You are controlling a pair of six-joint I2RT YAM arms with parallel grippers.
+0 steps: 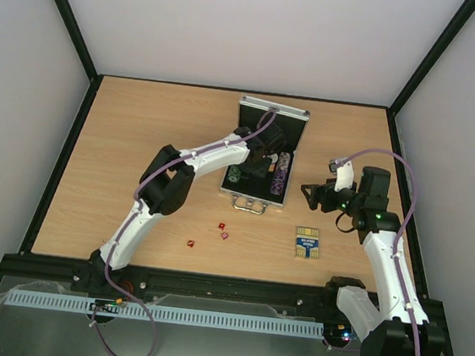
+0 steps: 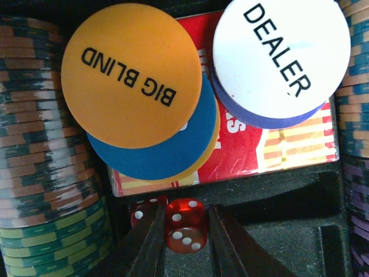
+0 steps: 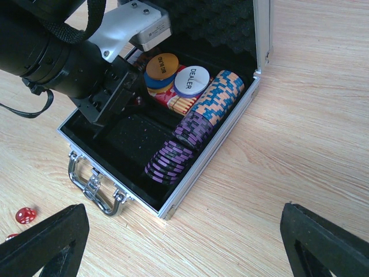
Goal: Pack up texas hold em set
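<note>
Centrally on the wooden table [image 1: 140, 134], the small silver case [image 1: 252, 202] is lying open with its lid standing up at the far side and its metal handle [image 3: 95, 187] facing the arms. Inside the black lining, rows of poker chips [image 3: 222, 95] are standing on edge along both sides, green and brown on one side, blue, orange and purple on the other. Between them a red card pack [image 2: 248, 150] is lying flat, with an orange BIG BLIND disc [image 2: 131, 75], a blue disc [image 2: 167, 150] and a white DEALER disc [image 2: 281, 57] resting on top of it. The left gripper [image 2: 183, 254] is reaching down into the case's middle compartment, its fingers [image 2: 151, 242] standing close together on either side of a red die [image 2: 184, 226]; whether they are squeezing it or only flanking it cannot be told. A second red die [image 2: 144, 210] is sitting just beside the first, partly behind the left finger. Outside the case, three more dice [image 1: 222, 226] are lying on the table near its front, and the blue-and-yellow card deck box [image 1: 306, 242] is lying flat to the right of them. The right gripper [image 1: 312, 194] is hovering to the right of the case, apart from it, with its fingers [image 3: 43, 242] spread wide and nothing between them.
</note>
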